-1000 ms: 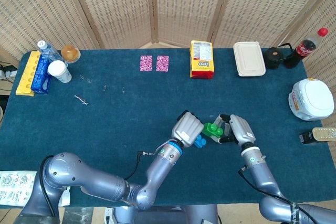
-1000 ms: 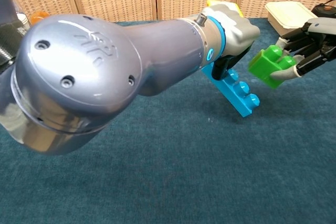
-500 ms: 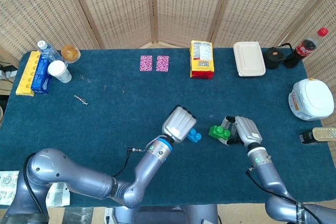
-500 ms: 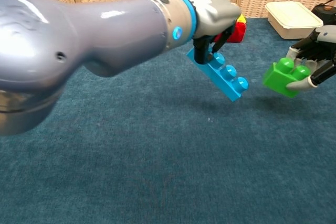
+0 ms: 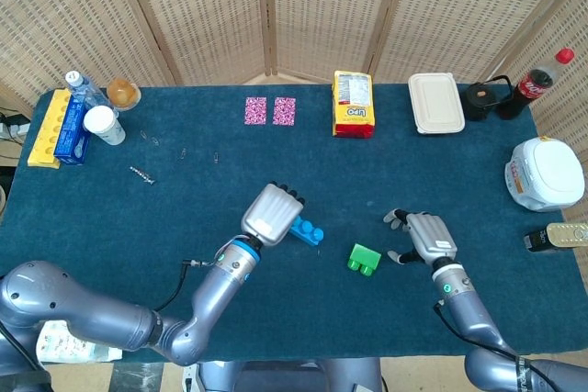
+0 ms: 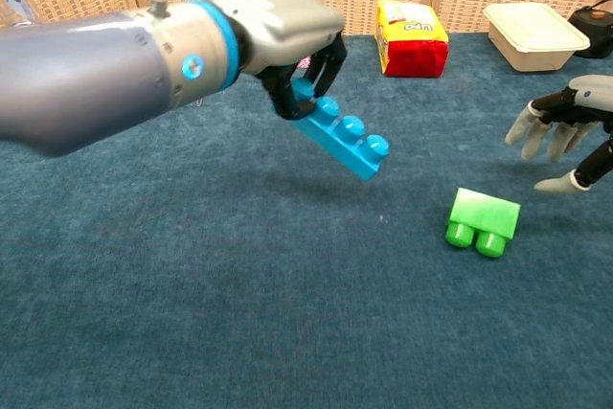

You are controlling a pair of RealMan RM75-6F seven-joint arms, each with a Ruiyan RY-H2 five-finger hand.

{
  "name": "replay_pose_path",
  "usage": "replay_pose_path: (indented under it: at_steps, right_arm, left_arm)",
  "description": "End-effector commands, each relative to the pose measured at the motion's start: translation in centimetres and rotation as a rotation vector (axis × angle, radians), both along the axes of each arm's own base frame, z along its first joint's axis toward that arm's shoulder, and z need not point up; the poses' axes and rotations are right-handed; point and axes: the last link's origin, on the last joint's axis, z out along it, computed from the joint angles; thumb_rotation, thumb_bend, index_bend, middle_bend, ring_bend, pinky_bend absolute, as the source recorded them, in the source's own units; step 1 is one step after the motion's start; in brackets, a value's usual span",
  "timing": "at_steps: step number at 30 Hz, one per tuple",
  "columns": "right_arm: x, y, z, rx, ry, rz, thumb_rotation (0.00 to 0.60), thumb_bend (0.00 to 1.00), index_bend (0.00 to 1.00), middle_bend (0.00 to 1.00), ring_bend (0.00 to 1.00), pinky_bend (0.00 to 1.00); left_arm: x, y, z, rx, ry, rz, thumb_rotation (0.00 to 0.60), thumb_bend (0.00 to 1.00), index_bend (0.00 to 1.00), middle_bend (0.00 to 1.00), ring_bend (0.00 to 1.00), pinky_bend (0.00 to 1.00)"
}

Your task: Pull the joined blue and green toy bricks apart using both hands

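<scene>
The left hand point(image 5: 272, 212) grips the blue brick point(image 5: 307, 231) at one end and carries it above the table point(image 5: 184, 218), to the left of the middle; I judge it holds the brick so because the pulling apart is already done. To the right, the green brick point(image 5: 364, 259) lies alone on the cloth, well apart from the blue one. Further right, the right hand point(image 5: 425, 238) is empty with fingers spread, near the green brick but not touching it. The chest view shows the blue brick tilted and clear of the cloth, and the green brick on its side; the head view shows the far objects, such as the yellow packet point(image 5: 353, 104)
</scene>
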Motion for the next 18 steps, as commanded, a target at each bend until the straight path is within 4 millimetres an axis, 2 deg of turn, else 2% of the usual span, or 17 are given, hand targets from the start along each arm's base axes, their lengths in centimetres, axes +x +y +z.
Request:
replay_pose_path:
  at_steps: [1,7,16,17,18]
  right_arm:
    - [-0.1,0.2,0.5,-0.021,0.016,0.006,0.600,0.28,0.30,0.37,0.39,0.27]
    - [-0.3,0.4,1.8,-0.056,0.026,0.007,0.600,0.28,0.30,0.37,0.39,0.27]
    - [-0.6,0.6,2.8,-0.078,0.027,0.002,0.600,0.28,0.30,0.37,0.39,0.27]
    - [-0.6,0.6,3.0,-0.082,0.026,0.001,0.600,0.28,0.30,0.37,0.39,0.27]
    - [-0.7,0.6,3.0,-0.082,0.027,0.000,0.600,0.28,0.30,0.37,0.39,0.27]
  left_arm:
    - [-1.4,0.0,0.0,0.000,-0.019,0.024,0.600,0.46,0.73,0.56,0.49,0.55]
    - [-3.1,0.1,-0.7,-0.006,-0.031,0.056,0.600,0.46,0.73,0.56,0.49,0.55]
    - [-4.3,-0.2,-3.3,-0.041,-0.045,0.097,0.600,0.44,0.72,0.56,0.49,0.55]
    - [-4.4,-0.2,-3.5,-0.045,-0.043,0.104,0.600,0.41,0.66,0.55,0.47,0.54]
    - [-4.5,-0.2,-3.8,-0.051,-0.038,0.111,0.600,0.36,0.54,0.51,0.43,0.51]
